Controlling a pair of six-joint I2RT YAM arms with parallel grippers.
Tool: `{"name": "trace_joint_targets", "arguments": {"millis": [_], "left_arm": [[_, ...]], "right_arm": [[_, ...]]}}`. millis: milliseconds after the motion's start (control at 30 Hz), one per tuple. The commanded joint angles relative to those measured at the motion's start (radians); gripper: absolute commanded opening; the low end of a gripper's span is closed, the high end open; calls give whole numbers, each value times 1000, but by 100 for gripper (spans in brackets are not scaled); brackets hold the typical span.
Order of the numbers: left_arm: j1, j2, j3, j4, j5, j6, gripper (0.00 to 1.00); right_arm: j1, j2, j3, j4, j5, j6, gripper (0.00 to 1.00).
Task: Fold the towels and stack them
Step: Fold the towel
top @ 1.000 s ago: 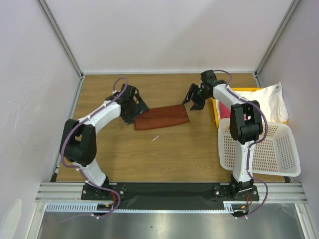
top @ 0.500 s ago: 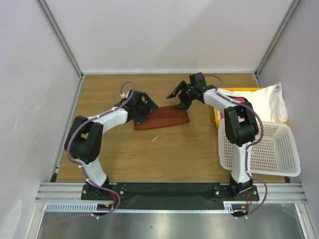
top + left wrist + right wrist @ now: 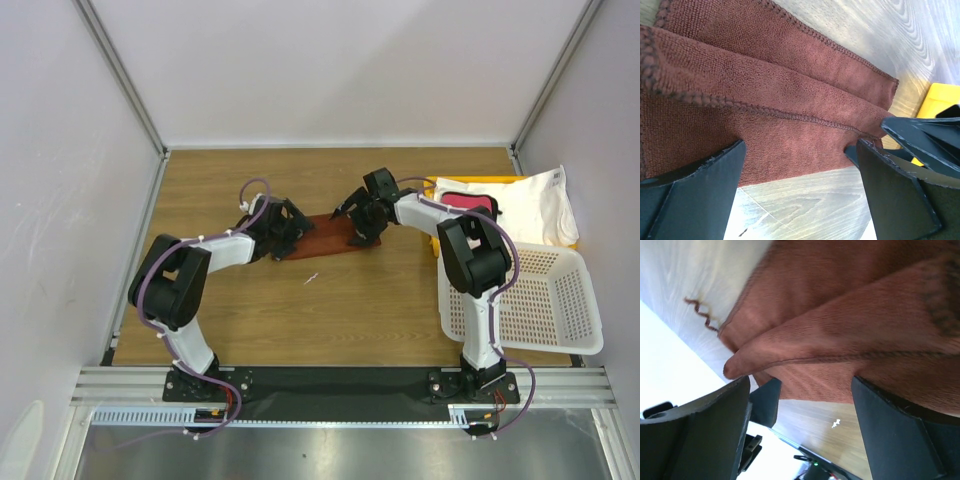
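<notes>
Room first: bare wood of the table (image 3: 350,310) is left open all along the near side of both pincers, and a wide strip is free on the far side too, right up to the back wall. Outboard of the left gripper (image 3: 287,226), open tabletop runs out to the left edge. It's tighter on the other side. Just right of the right gripper (image 3: 357,220) the yellow tray (image 3: 510,181) is parked, and the white basket (image 3: 560,300) is set nearer the bases, at the table's right edge.

The reddish-brown towel (image 3: 322,240) is laid flat between the two pincers, folded into a long strip, with one short end under each. The left gripper's jaws are spread wide over its end and nothing is pinched. From its wrist view, stitched hems are seen stacked in layers, not quite lined up. The right gripper is gaping wide as well, with nothing held. Below it a folded corner is bulged up a bit, and a loose curly thread (image 3: 700,307) is seen on the wood past the towel's edge. Whether any fingertip actually touches the cloth can't be told.

A small white scrap (image 3: 312,278) is left on the wood near-side of the towel. The magenta-pink towel (image 3: 468,200) is tucked in the tray, right of the right gripper, and the white towel (image 3: 548,205) is draped further right still.
</notes>
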Motion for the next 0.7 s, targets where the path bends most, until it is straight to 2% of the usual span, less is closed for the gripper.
{"name": "trace_joint_targets", "arguments": {"millis": [0,400,667], "left_arm": [[-3,0,-23,59,-16,-13,98],[5,-21,-66,29,1,-2,98],[37,-41,-98,12,20,8,98]], "right_arm": [[4,-57,-13,7,76,86,88],[15,10,11,57,152,130,88],[15,41,44,139,191,167,82]]}}
